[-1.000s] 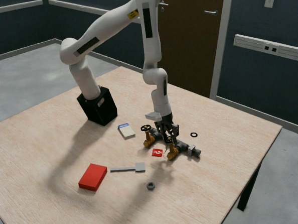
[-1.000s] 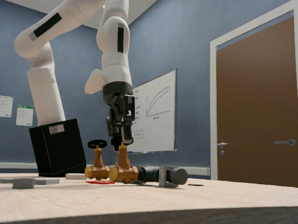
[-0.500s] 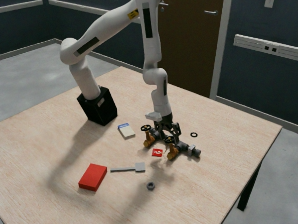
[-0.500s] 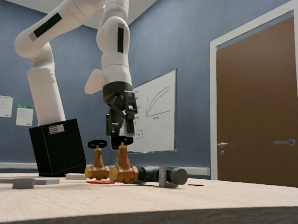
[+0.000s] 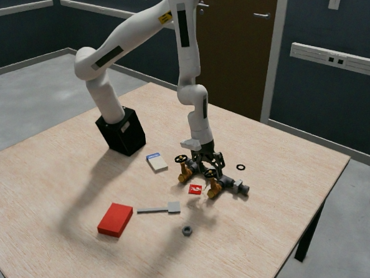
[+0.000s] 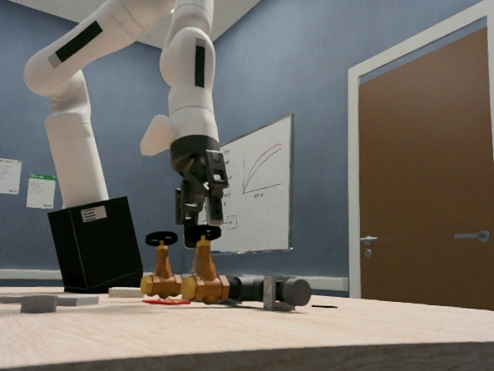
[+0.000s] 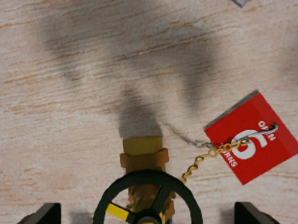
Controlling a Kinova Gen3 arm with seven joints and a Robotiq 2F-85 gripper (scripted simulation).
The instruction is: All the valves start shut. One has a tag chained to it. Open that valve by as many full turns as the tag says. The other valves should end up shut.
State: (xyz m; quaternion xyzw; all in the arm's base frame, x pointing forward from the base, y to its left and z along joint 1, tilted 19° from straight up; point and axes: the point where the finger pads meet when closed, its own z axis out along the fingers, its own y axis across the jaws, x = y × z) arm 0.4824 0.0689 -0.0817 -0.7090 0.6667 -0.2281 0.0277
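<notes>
Two brass valves with black handwheels sit on a dark pipe (image 5: 228,181) on the table. The nearer valve (image 5: 212,184) has a red tag (image 5: 195,189) chained to it. In the wrist view the tag (image 7: 251,138) reads "OPEN 6 TURNS", and its gold chain (image 7: 207,159) runs to the valve under the handwheel (image 7: 146,197). The other valve (image 5: 184,168) stands to the left. My gripper (image 5: 208,165) is open just above the tagged valve's handwheel (image 6: 202,233), one fingertip on each side and clear of the rim.
A white card box (image 5: 157,161), a red block (image 5: 115,219), a grey hammer-like piece (image 5: 162,208), a grey nut (image 5: 187,229) and a black ring (image 5: 239,169) lie around the valves. The arm's black base (image 5: 121,131) stands at the back left.
</notes>
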